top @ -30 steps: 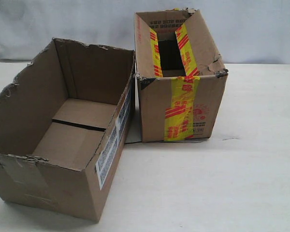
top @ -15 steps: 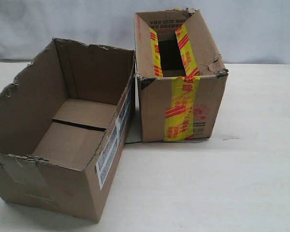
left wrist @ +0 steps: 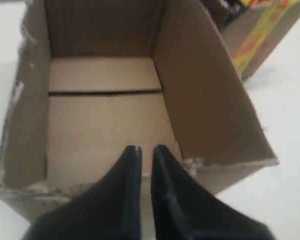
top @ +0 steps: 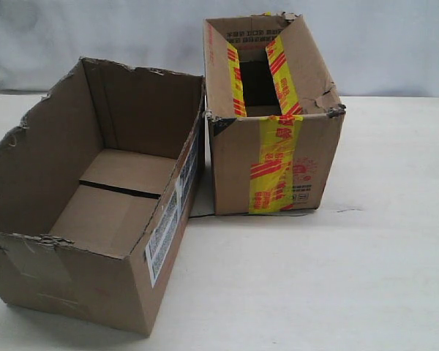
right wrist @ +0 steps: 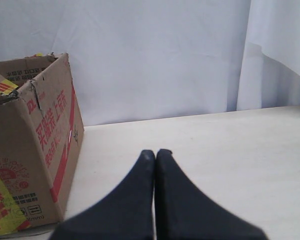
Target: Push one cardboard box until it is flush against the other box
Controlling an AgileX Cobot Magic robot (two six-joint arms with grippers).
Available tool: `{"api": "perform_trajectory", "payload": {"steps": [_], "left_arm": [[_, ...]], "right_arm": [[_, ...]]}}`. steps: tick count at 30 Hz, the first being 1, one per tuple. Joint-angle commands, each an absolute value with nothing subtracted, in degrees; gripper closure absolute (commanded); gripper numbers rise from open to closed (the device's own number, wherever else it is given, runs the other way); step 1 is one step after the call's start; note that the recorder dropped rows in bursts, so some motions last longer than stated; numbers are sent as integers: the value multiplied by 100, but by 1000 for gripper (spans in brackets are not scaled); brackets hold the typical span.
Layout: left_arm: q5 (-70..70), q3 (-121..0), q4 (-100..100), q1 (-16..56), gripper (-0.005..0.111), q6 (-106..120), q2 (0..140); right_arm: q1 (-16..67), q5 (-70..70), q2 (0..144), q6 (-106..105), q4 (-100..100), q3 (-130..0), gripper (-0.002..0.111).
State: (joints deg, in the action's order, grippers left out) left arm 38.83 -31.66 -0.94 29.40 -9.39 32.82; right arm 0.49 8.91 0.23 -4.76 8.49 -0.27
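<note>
The plain cardboard box (top: 95, 292) stands open-topped at the left, with a ragged rim and a white barcode label (top: 167, 231) on its right side. The other box (top: 233, 168), with yellow-red tape (top: 275, 165), stands to its right. Their far corners touch, and a narrow wedge of table shows between them nearer the camera. Neither gripper appears in the exterior view. In the left wrist view my left gripper (left wrist: 146, 148) hovers at the plain box's (left wrist: 105, 120) near rim, its fingers almost together and empty. My right gripper (right wrist: 156, 151) is shut and empty over bare table, beside the taped box (right wrist: 45, 130).
The pale table (top: 336, 278) stretches out to the right and in front of the boxes. A white cloth backdrop (top: 395, 44) hangs behind. In the right wrist view a curtain fold (right wrist: 275, 55) falls at the far edge of the table.
</note>
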Motion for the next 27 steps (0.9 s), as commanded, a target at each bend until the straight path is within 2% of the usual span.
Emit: {"api": "perform_trajectory", "payload": {"steps": [1, 11, 17, 27], "left_arm": [[4277, -3203, -284, 3298, 107, -861, 3918], [4377, -3203, -279, 3949, 107, -861, 5164], [4251, -3203, -184, 3965, 107, -883, 5570], [3050, -3203, 296, 3965, 107, -883, 6319]], "right_arm": [[9, 910, 0, -489, 860, 0, 108], [9, 910, 0, -489, 860, 0, 108], [9, 910, 0, -489, 860, 0, 108], [9, 910, 0, -489, 860, 0, 108]]}}
